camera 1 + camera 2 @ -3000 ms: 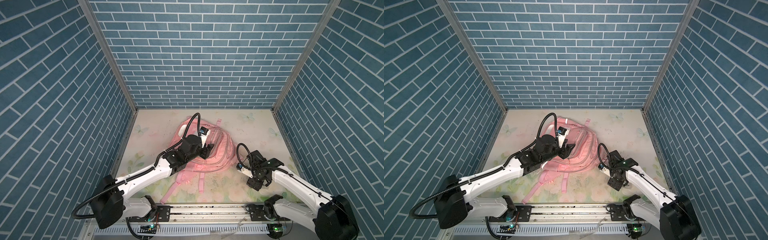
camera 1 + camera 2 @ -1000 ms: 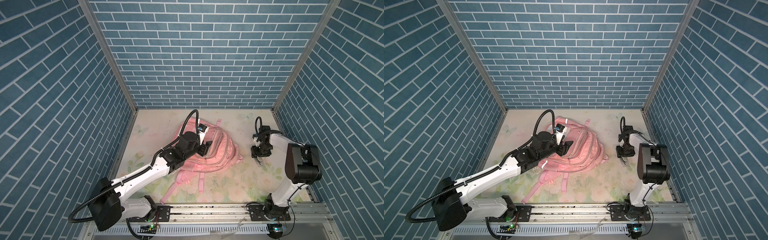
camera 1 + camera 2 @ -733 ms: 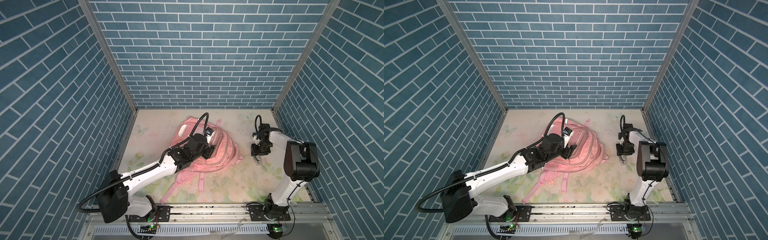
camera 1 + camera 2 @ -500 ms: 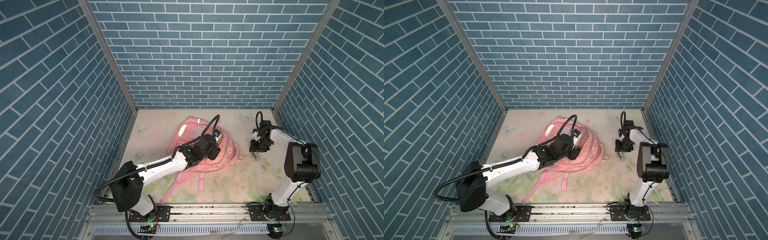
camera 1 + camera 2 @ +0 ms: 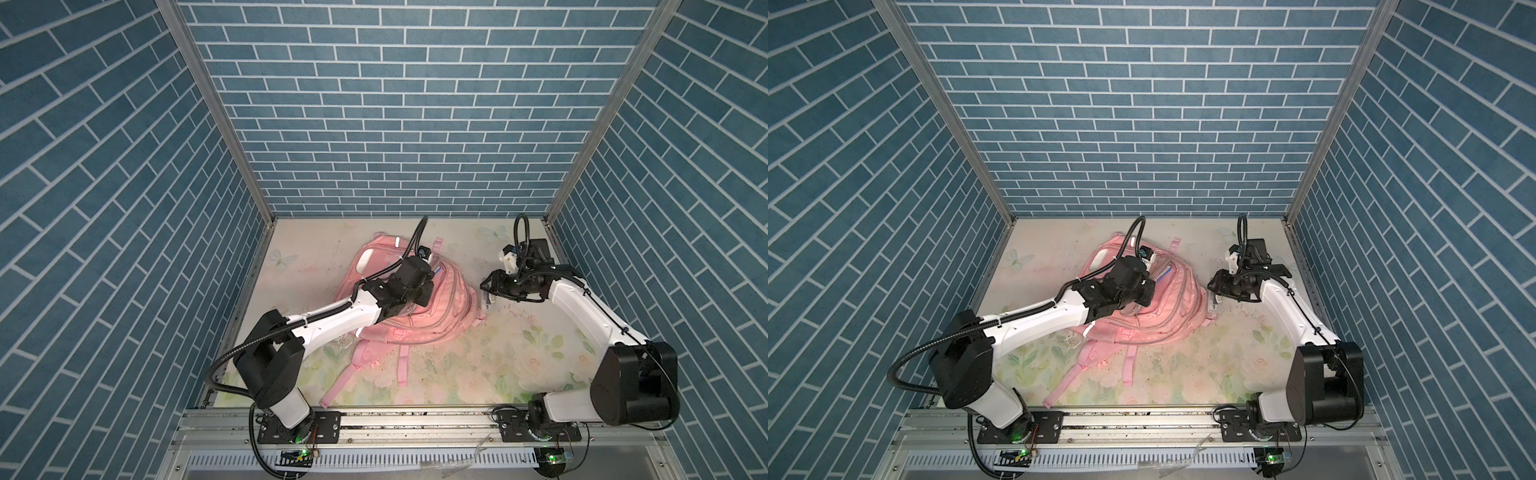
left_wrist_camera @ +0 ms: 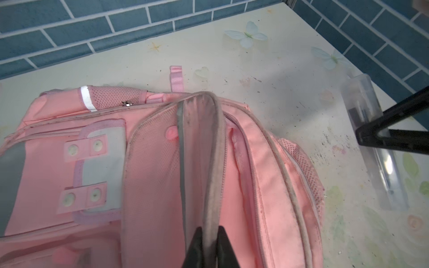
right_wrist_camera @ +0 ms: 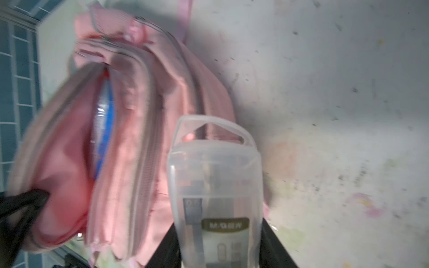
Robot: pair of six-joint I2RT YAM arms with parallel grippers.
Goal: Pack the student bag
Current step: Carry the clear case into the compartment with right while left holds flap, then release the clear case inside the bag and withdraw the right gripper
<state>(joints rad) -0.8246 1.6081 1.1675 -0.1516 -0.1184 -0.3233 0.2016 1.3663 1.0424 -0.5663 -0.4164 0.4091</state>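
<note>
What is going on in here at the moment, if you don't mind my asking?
The robot is packing a pink backpack lying on the floral table. The left gripper is pinched on a zipper edge, holding the bag open; something blue sits inside. The right gripper holds a clear plastic stationery case just beside the bag, not yet in.

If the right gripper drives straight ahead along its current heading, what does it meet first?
Likely the side of the soft pink fabric backpack, struck by the clear plastic case held in the right gripper; depth is unclear.
</note>
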